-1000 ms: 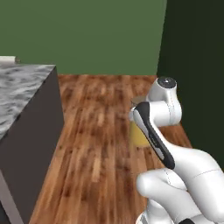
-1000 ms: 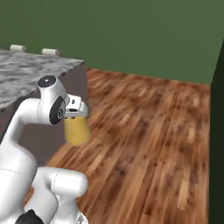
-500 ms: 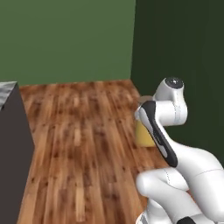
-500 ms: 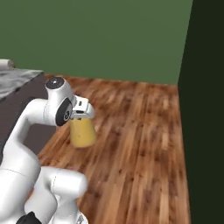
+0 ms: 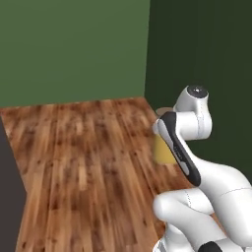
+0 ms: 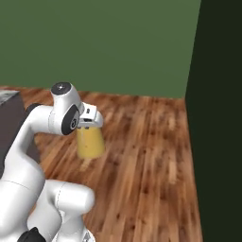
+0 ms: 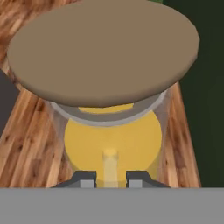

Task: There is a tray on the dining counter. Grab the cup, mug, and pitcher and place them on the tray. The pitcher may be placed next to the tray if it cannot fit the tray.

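The pitcher (image 6: 90, 142), a clear cone holding orange-yellow liquid, hangs above the wooden floor with my gripper (image 6: 88, 125) shut on its handle. From the left base view the pitcher (image 5: 161, 147) peeks out behind my forearm. In the hand view its round brown cork lid (image 7: 104, 49) spreads across the top, the liquid lies below it, and my gripper (image 7: 110, 180) pinches the glass between both tips. A corner of the dining counter (image 6: 7, 97) shows at the left edge. The tray, the cup and the mug are out of view.
Brown plank floor (image 6: 146, 156) stretches ahead to a green wall (image 6: 104, 42). A dark, nearly black tall panel (image 6: 220, 118) stands on the right. The counter's dark side (image 5: 7, 189) sits at the left edge of the left base view.
The whole picture has swung, so the base has turned: the counter has slid off to the left and the dark panel has come in on the right. The pitcher stays held.
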Tool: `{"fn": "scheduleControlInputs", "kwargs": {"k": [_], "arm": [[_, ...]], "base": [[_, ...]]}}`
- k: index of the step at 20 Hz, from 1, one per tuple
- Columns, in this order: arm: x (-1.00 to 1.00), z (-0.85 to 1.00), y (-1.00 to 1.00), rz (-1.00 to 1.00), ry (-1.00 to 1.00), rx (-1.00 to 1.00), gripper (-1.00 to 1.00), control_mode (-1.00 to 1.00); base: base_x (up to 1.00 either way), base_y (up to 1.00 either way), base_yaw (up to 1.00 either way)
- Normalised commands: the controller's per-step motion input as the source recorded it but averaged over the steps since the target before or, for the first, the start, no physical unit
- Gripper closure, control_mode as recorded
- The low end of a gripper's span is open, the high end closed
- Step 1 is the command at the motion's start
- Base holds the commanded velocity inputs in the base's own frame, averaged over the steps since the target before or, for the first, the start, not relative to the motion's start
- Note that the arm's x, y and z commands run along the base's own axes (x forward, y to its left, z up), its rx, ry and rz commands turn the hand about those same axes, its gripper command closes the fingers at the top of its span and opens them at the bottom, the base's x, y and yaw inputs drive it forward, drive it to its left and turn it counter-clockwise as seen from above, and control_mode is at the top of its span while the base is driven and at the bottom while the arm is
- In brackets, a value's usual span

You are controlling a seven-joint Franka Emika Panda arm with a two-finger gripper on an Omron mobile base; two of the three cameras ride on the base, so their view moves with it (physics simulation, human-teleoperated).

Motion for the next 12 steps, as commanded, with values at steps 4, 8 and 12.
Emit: {"fn": "scheduleControlInputs", "kwargs": {"k": [4, 8, 12], "arm": [[0.0, 0.0, 0.0, 0.0, 0.0, 0.0, 1.0, 1.0], [0.0, 0.0, 0.0, 0.0, 0.0, 0.0, 1.0, 1.0], [0.0, 0.0, 0.0, 0.0, 0.0, 0.0, 1.0, 1.0]], "base": [[1.0, 0.3, -0.06], [1.0, 0.29, -0.04], [1.0, 0.24, 0.0]]}}
